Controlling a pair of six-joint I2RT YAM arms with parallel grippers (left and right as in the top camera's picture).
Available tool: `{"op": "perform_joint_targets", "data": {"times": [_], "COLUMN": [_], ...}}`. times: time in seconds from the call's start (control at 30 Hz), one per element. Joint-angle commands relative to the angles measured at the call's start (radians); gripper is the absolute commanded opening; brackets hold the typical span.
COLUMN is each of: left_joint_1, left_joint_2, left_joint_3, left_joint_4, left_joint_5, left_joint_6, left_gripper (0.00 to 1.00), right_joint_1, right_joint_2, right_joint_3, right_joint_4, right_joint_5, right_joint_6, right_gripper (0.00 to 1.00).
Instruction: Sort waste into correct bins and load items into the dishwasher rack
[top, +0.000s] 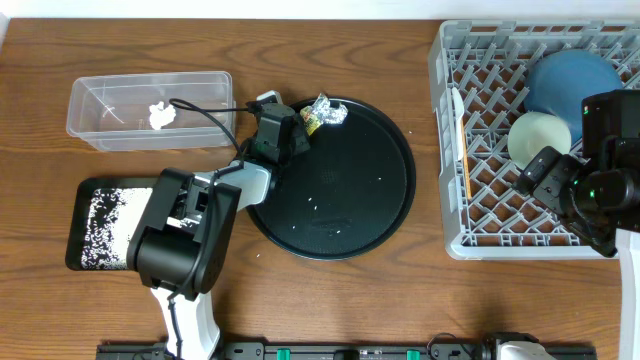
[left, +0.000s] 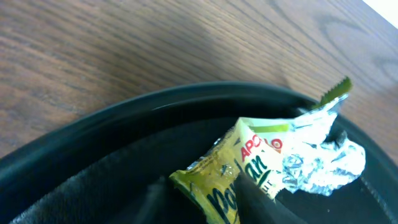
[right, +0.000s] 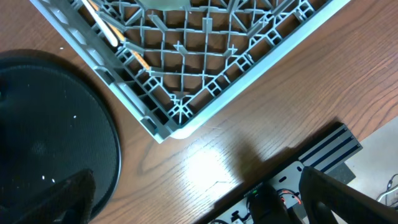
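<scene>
- We are on waste sorting: the left gripper (top: 300, 128) grasps the yellow wrapper (left: 214, 183), which touches the crumpled foil (left: 323, 165), at the round black tray (top: 350, 210)'s far-left rim.
- Next, we judge: lift over the rim and carry left to the clear tub (top: 100, 100); the foil may drag along.
- Our right gripper (right: 199, 196) hangs released over the rack (top: 480, 220), well apart.

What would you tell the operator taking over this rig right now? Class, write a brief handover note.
Left gripper: flanks the yellow wrapper on the round black tray; grip unconfirmed.
Right gripper: open, empty, near a corner of the rack.
Done: white paper in the clear tub; rice grains in the rectangular black tray; blue plate, green bowl and chopsticks in the rack.
Left: bin the wrapper and the foil beside it. Cups not in view.
</scene>
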Motion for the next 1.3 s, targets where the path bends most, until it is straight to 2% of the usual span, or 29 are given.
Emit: {"op": "perform_joint_targets", "data": {"times": [0.0,0.07,0.17,0.47,0.77,1.0,1.27], "left_joint_1": [0.003,0.003,0.002,0.002,0.004,0.052,0.204], "left_joint_2": [0.021,0.018,0.011,-0.073,-0.267,-0.378,-0.379], "left_joint_3": [-0.003,-0.003,-0.003,-0.003,-0.003,-0.003,-0.003], "left_joint_4": [0.01,0.01,0.008,-0.024,-0.039,-0.04,-0.032], "left_joint_5": [0.002,0.021,0.036,0.062,0.1,-0.075,-0.128], "left_joint_6": [0.045,0.078,0.106,0.136,0.16,0.204,0.273], "left_gripper": [0.24,0.12,0.07,0.06,0.06,0.06,0.06], "right_joint_1": [-0.007,-0.007,-0.007,-0.007,-0.007,-0.007,-0.007], "right_joint_2": [-0.003,-0.003,-0.003,-0.003,-0.003,-0.003,-0.003], "right_joint_3": [0.0,0.0,0.0,0.0,0.0,0.0,0.0], "right_joint_4": [-0.002,-0.001,-0.002,-0.001,-0.001,-0.001,-0.001], "right_joint_5": [0.003,0.003,0.003,0.003,0.003,0.003,0.003], "right_joint_6": [0.016,0.016,0.016,0.016,0.016,0.016,0.016], "right_gripper": [0.99,0.99,0.99,0.99,0.99,0.99,0.99]}}
